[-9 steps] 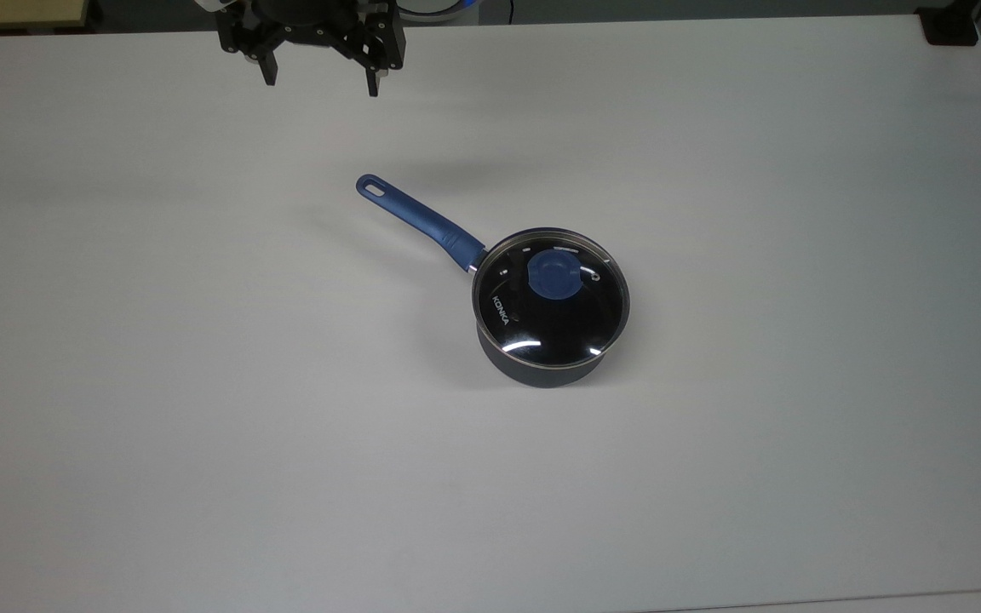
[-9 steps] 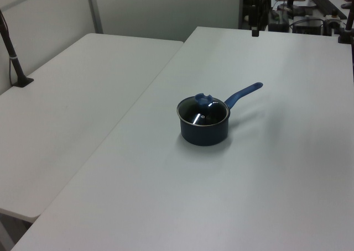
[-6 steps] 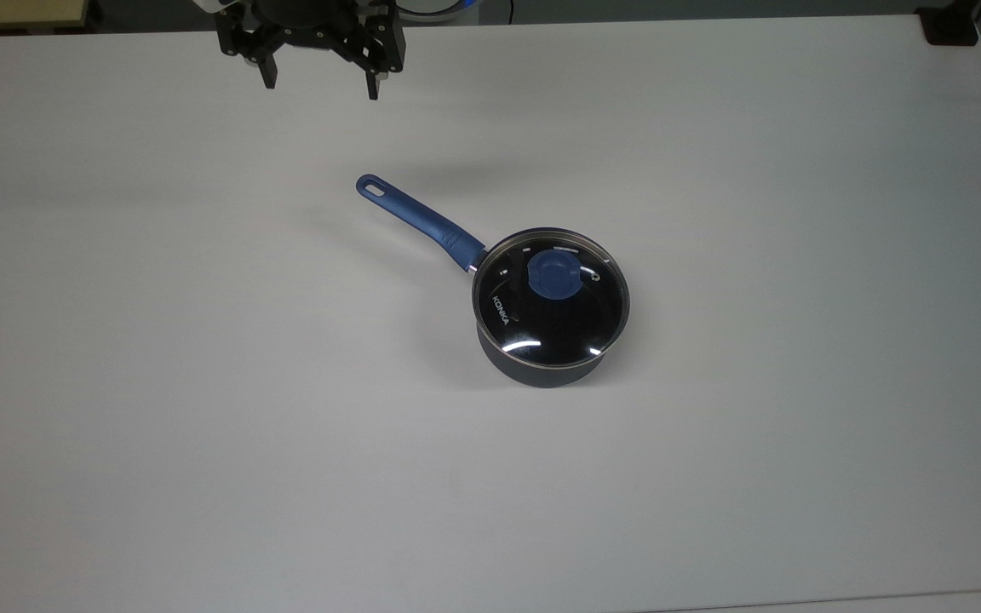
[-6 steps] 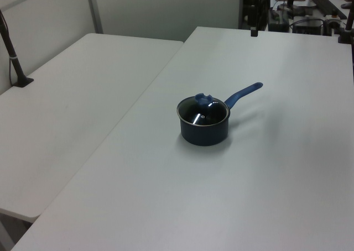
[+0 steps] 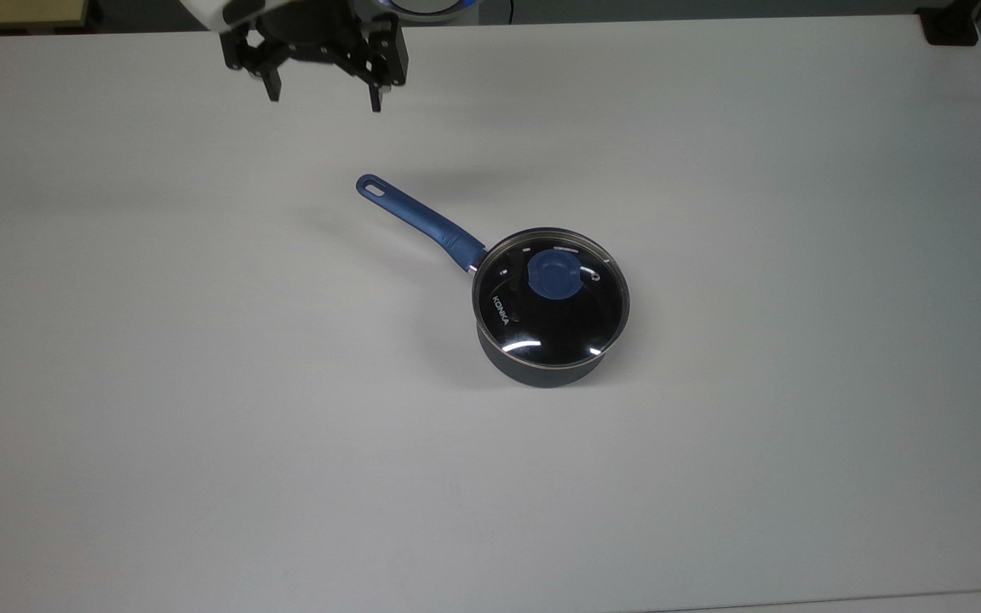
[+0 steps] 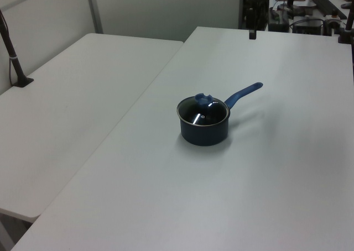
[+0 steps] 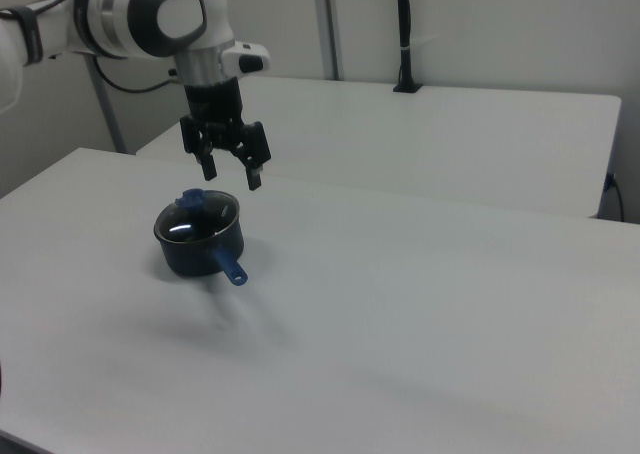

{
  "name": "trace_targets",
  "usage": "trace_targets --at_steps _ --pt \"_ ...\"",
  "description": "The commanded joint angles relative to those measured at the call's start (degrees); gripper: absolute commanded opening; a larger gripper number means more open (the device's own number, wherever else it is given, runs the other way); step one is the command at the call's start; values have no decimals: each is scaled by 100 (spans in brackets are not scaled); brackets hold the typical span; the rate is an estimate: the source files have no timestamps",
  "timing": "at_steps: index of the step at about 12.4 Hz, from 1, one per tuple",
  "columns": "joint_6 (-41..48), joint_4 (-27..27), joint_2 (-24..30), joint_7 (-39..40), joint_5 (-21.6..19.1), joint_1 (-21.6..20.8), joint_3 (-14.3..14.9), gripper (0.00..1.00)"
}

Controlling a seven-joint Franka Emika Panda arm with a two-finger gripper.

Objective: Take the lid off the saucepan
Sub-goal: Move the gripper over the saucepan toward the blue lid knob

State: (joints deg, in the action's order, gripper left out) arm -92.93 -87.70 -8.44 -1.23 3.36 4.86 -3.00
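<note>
Saucepan (image 5: pixel 542 362) handle points to the top view's upper left; gripper (image 5: pixel 324 95) spread wide.

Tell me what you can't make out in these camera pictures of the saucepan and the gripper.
- Saucepan contents: dark behind the lid glass and its glare, top view.
- Arm above the gripper: cut off by the top view's upper edge.
- Handle slot: too small in the right view.
- Gripper in the left view: tiny, against dark clutter.
</note>
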Motion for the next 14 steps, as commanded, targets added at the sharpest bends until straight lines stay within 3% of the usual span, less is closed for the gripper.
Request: trace_targets --at_steps 1,7,14 --pt "-346 164 -402 53 51 -230 -34 100" --pt "-1639 305 -974 -158 -81 -1144 -34 100" --pt "-1823 728 -1757 -544 -11 -1857 -16 96"
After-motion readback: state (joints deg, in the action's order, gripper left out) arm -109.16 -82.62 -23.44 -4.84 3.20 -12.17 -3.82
